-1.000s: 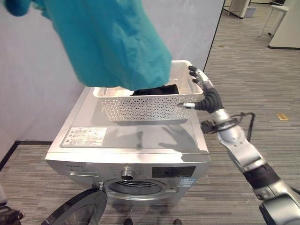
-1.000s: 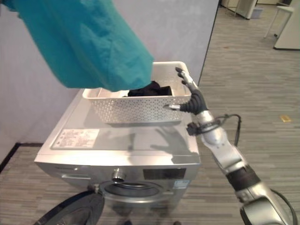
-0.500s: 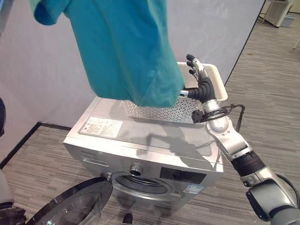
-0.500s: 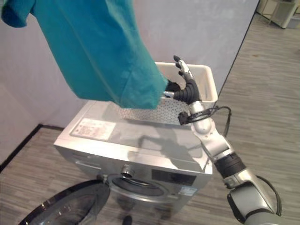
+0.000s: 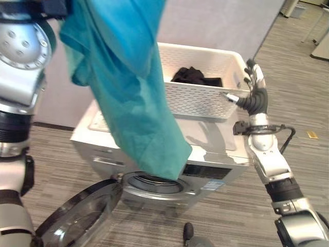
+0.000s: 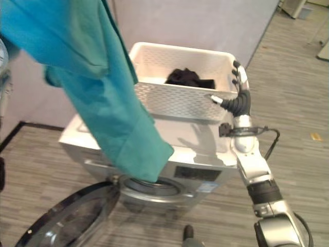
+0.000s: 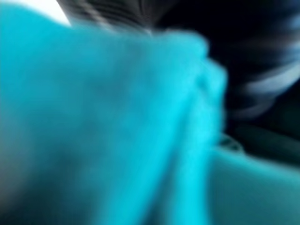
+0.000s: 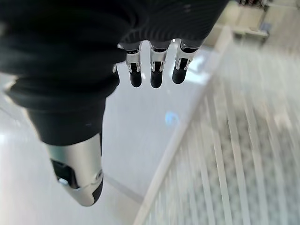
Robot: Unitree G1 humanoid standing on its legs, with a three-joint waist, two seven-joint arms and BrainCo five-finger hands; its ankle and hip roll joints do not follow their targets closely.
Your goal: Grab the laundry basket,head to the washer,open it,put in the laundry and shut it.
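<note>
A pale grey-lilac partition wall (image 5: 216,20) stands at the far side, ending at a dark vertical edge on the right. A dark skirting strip (image 6: 15,128) runs along its foot on the left. Grey striped carpet flooring (image 5: 303,92) spreads near and off to the right. Far right, pale furniture (image 5: 321,43) sits at the edge, and a small yellowish scrap (image 5: 310,134) lies on the floor.

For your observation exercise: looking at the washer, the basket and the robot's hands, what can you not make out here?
- Left hand: in the left wrist view the blurred teal shirt covers it, so its grip cannot be told.
- Washer drum opening: the shirt's lower end hangs before it in both eye views.
- Washer door: cut off by the bottom edge.
- Basket: its left end is behind the shirt.
</note>
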